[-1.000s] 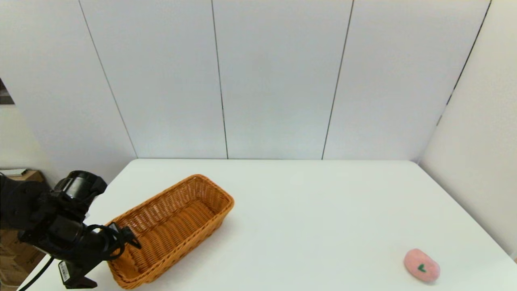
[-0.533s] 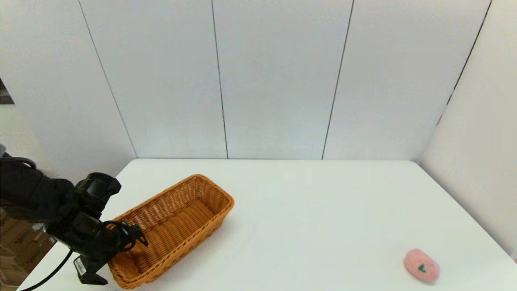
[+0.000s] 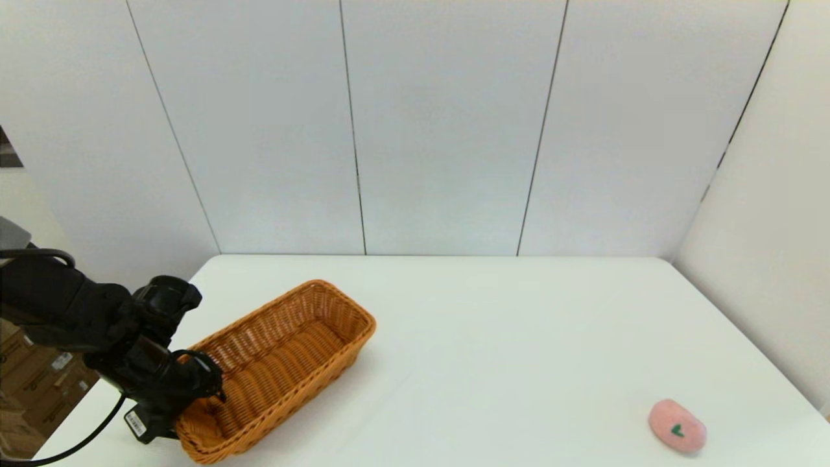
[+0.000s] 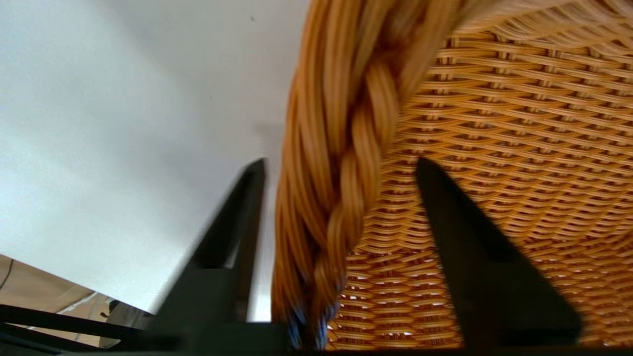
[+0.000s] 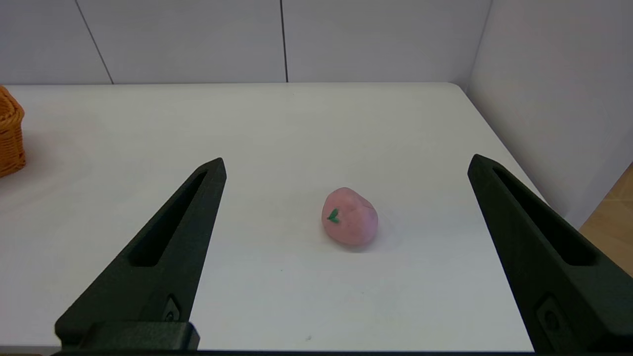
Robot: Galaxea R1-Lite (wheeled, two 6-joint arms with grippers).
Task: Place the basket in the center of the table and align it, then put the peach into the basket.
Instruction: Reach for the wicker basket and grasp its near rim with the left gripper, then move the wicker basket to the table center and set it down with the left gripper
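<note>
The basket (image 3: 279,366) is sitting on the left side of the white counter (image 3: 493,337), lying at an angle, with one short end pointing toward the near left corner and the other toward the far middle. It is resting well left of the counter's center. The left gripper (image 3: 194,405) is reaching in from the left at the basket's near short end. In the left wrist view the left gripper (image 4: 336,168) is straddling the braided rim (image 4: 341,163): one finger is sitting outside the wall over the white surface, the other is sitting inside over the woven floor. The jaws are standing spread on either side of the rim, with a narrow gap showing between the outer finger and the wicker, so they are not pinching it.

The peach (image 3: 677,425) is lying on the counter near its near right corner, well apart from the basket, its green leaf mark (image 3: 677,429) facing up. The right arm is sitting out of the head view. In the right wrist view the right gripper (image 5: 346,165) is hovering above the counter with its jaws spread wide, and the peach (image 5: 349,216) is lying on the surface between and beyond the fingertips, touching neither. A corner of the basket (image 5: 11,131) is showing at the edge of that view
</note>
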